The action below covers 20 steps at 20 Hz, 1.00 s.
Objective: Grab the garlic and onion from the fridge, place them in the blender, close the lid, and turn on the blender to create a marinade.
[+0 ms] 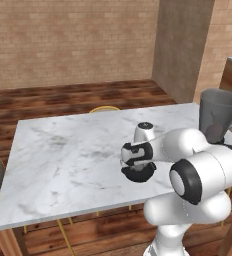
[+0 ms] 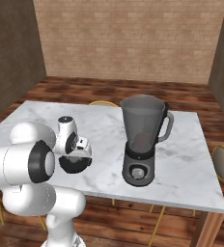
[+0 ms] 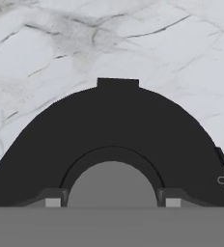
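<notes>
The gripper (image 2: 76,161) is down on the black lid (image 3: 114,130), which lies flat on the table (image 1: 63,150) left of the blender (image 2: 142,140). I cannot tell if its fingers are gripping. Pinch firmly and lift straight. A red onion (image 2: 142,140) sits inside the jar. No words show anywhere.

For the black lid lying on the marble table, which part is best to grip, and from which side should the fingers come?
The lid lies flat on the marble table, so a side approach probably finds little to hold. Better to come straight down from above and close the fingers across its raised round centre, or across the rim, avoiding the small side tab. The gripper hangs right over it.
</notes>
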{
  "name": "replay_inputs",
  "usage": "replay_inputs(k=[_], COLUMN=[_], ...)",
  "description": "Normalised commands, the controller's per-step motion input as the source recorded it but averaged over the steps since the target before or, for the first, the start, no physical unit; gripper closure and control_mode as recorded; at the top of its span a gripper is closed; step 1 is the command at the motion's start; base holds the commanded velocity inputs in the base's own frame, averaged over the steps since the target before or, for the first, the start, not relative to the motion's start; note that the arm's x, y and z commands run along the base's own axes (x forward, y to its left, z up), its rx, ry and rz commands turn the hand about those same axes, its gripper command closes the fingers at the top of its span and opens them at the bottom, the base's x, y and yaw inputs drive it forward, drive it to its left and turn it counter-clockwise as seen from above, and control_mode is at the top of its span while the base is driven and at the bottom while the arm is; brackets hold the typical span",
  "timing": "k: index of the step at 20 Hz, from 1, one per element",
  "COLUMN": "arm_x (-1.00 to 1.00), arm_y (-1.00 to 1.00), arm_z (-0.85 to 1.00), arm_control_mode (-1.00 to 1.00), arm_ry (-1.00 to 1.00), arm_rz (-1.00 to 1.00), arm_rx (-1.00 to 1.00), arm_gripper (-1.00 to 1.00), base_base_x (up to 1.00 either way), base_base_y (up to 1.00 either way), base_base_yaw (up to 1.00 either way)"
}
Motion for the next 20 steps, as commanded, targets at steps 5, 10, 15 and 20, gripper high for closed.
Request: replay_inputs(k=[5, 10, 15, 20], arm_x=[-0.15, -0.16, 0.0, -0.23], arm_y=[0.07, 0.0, 0.0, 0.0], arm_z=[-0.13, -0.06, -0.03, 0.32], arm_control_mode=[-1.0, -1.0, -1.0, -1.0], arm_ry=[-0.03, -0.03, 0.01, -0.06], arm_rz=[0.0, 0.0, 0.0, 0.0], arm_rx=[0.0, 0.0, 0.0, -0.04], arm_gripper=[1.0, 1.0, 1.0, 1.0], base_base_x=[0.0, 0.0, 0.0, 0.0], base_base_y=[0.0, 0.0, 0.0, 0.0], base_base_yaw=[0.0, 0.0, 0.0, 0.0])
